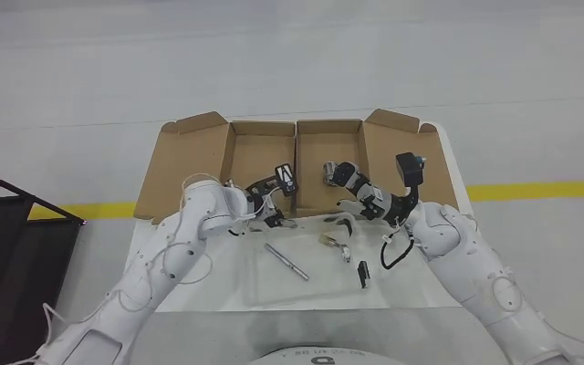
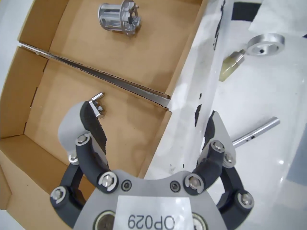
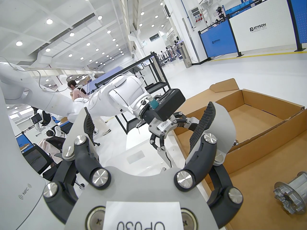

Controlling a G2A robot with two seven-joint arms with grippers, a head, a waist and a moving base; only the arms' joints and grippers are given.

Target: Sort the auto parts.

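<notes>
Pale grey factory floor crossed by a yellow line [image 1: 525,191], with a black rack [image 1: 23,246] at the far left edge. In front, a white table [image 1: 228,285] carrying two open cardboard boxes side by side along its far edge, with a narrow gap between them.

On the floor of the left box [image 1: 260,151], nearer the side by the right box, one small metal bracket [image 2: 97,101] with a pin. Over the front wall the left gripper [image 2: 151,112], released and spread wide, holding nothing. One finger over the box floor, its pad covering part of the bracket, the other over the table. Cannot tell whether pad and bracket touch.

Just beside, flat on the table, a slim steel rod [image 2: 256,132], one end hidden behind the table-side finger. Further right, a silver ring [image 2: 275,39] with a yellowish plug [image 2: 230,66], tip against its rim. Nearer the robot and apart from both, a small black part [image 1: 363,273].

Inside the right box [image 1: 328,146], a ribbed metal hub [image 2: 120,16] on its side. At that box's front wall the right gripper [image 3: 147,111], likewise empty and spread, one finger over the box beside the hub and the other over the table.
</notes>
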